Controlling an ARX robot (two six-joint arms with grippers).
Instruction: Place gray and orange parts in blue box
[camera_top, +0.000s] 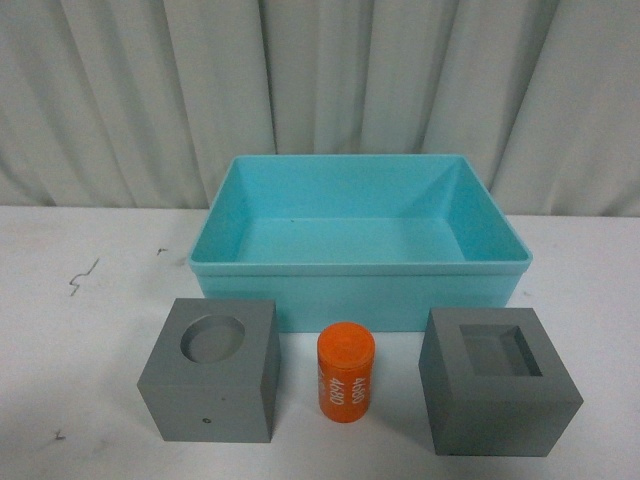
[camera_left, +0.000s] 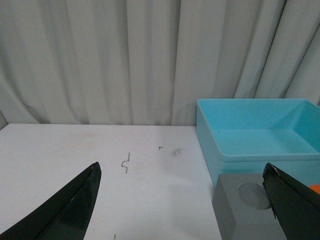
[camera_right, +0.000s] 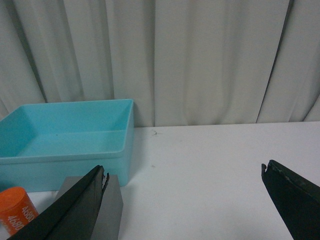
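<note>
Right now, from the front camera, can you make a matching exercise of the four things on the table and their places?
Things:
1. blue box
2. gray cube with round hollow
3. gray cube with square hollow
4. orange cylinder

Places:
A. between the two cubes
B. near, on the left
C. at the back, empty
D. near, on the right

Pairs: 1-C, 2-B, 3-D, 4-A

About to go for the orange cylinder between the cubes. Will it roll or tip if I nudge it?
The orange cylinder stands upright on a flat end, so it likely won't roll unless toppled. It is taller than wide, so a high push may tip it, then it could roll. Its smooth-looking round wall might slip in a grip.
</note>
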